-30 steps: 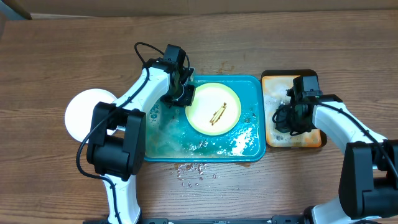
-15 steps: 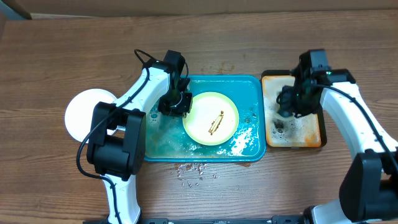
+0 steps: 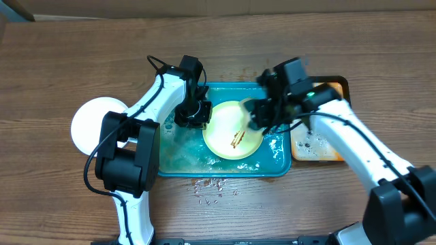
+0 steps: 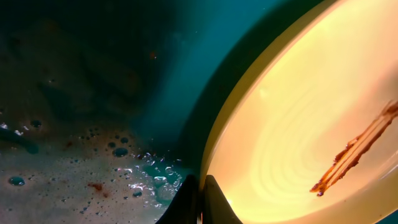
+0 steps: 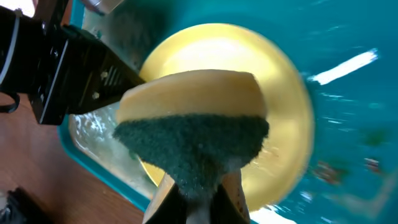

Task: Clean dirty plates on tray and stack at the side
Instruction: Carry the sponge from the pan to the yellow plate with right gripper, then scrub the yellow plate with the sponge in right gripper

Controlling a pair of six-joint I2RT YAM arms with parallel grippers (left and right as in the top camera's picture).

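Observation:
A pale yellow-green plate (image 3: 221, 133) with a brown smear (image 3: 237, 138) lies in the foamy teal tray (image 3: 177, 160). My left gripper (image 3: 199, 116) is shut on the plate's left rim; in the left wrist view its fingertips (image 4: 200, 202) pinch the edge of the plate (image 4: 292, 137). My right gripper (image 3: 262, 116) hangs over the right part of the plate, shut on a sponge (image 5: 193, 124) that has a yellow body and a dark green scouring face. In the right wrist view the right gripper (image 5: 198, 199) holds the sponge just above the plate (image 5: 286, 143).
One white plate (image 3: 92, 126) lies on the wooden table left of the tray. A smaller orange tray (image 3: 320, 146) with soapy water sits to the right. Water drops (image 3: 211, 185) dot the table in front of the teal tray.
My right arm has swung left from the orange tray to above the yellow-green plate, carrying the sponge. The left gripper has stayed on the plate's rim; the plate shifted slightly.

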